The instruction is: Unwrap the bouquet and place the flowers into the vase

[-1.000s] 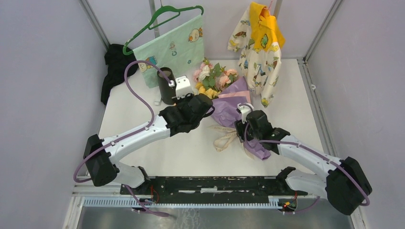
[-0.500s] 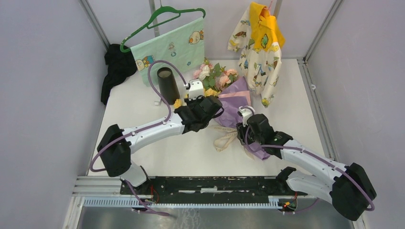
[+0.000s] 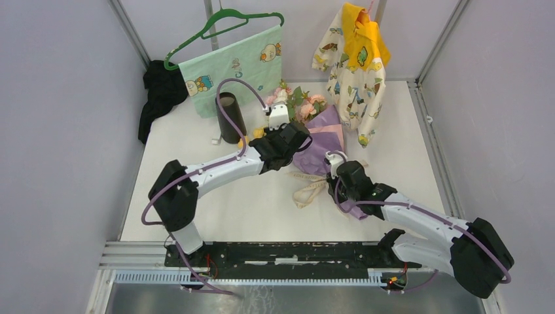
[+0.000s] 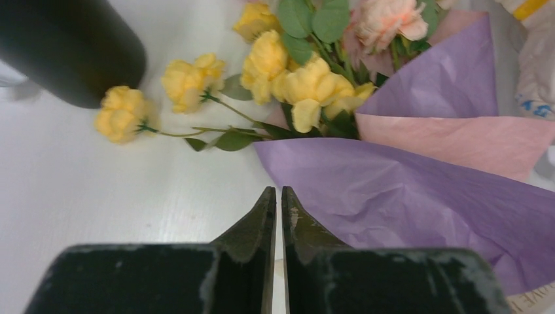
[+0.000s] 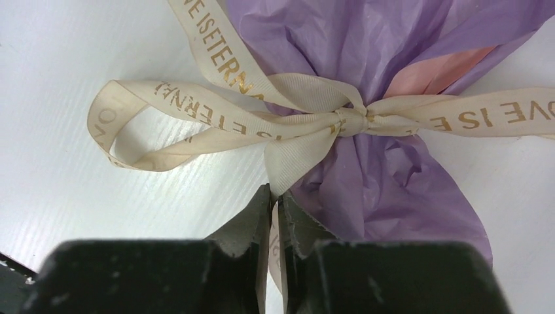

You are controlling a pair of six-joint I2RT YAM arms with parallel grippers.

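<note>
Ribbon (image 5: pixel 298 121) tail sits pinched in the right gripper (image 5: pixel 275 196), newly closed, while the left gripper (image 4: pixel 275 199), shut and empty, has swung from vase (image 3: pixel 229 118) to bouquet (image 3: pixel 321 147).

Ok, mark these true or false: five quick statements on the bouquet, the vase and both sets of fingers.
1. The ribbon is tied in a bow around the purple paper. True.
2. The right fingers pinch a tail of that ribbon. True.
3. The vase lies on its side. False: it stands upright.
4. The left fingers hold a yellow rose. False: they are shut on nothing; the yellow roses lie beyond them.
5. Some stems are in the vase. False: the flowers lie on the table, in or beside the paper.
</note>
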